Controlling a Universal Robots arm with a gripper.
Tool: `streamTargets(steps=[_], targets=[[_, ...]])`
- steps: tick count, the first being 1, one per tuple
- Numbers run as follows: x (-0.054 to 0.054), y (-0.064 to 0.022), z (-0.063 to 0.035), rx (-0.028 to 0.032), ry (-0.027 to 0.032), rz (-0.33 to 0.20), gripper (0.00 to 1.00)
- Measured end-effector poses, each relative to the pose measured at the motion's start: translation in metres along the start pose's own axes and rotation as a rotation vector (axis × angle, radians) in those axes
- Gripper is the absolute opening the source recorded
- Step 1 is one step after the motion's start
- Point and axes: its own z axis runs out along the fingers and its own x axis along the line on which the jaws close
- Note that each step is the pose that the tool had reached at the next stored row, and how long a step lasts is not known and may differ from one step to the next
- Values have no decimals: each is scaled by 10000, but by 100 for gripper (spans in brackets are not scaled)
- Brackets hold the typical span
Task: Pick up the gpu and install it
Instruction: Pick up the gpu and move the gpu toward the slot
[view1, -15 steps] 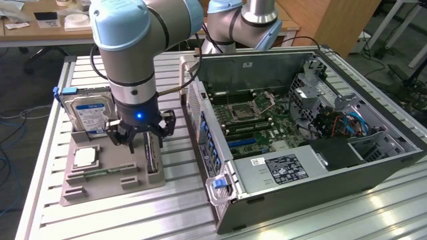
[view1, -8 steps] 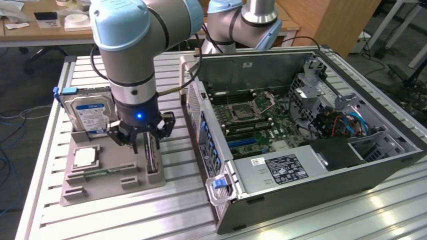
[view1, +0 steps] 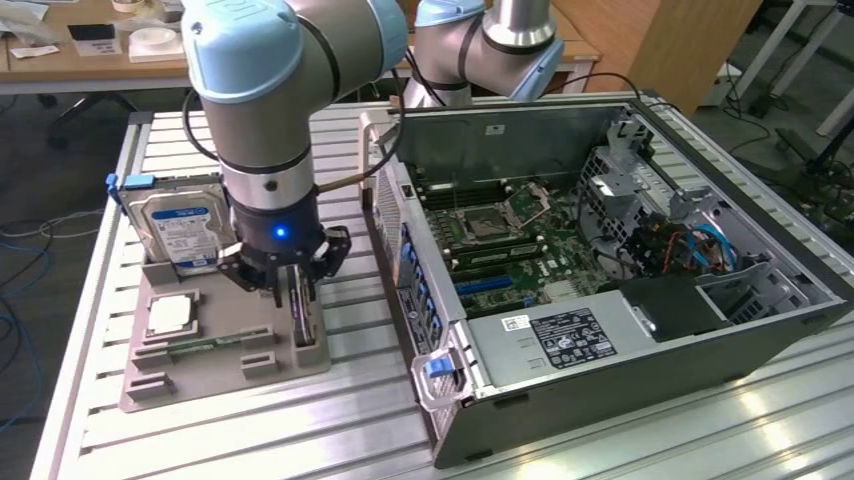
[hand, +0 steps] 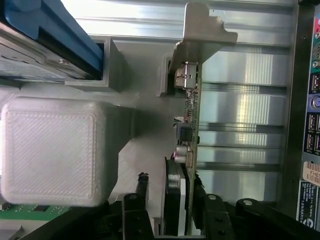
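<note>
Thin, flat, dark-green circuit-board gpu (hand: 192, 112) with silver metal end bracket; stands on edge, upright in grey plastic holder (view1: 200, 388) slot.

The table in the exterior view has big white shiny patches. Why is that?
Exterior view: room light bounces off the ribbed metal table, giving white glare beside the computer case. Wrist view: the same slats glare brightly next to the gpu, while the white block throws a soft shadow.

The exterior view looks obliquely down from well back, holder tray (view1: 214, 385) at the exterior view's left, computer case (view1: 694, 370) at its right; the wrist view faces down, close over that tray's gpu (hand: 192, 100).
</note>
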Motion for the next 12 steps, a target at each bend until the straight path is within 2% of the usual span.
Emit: streamTargets(steps=[1,2,12], targets=[[-1,0,0,3,1,1,49],[-1,0,1,4,1,1,42],[-27,-1,4,4,1,0,40]])
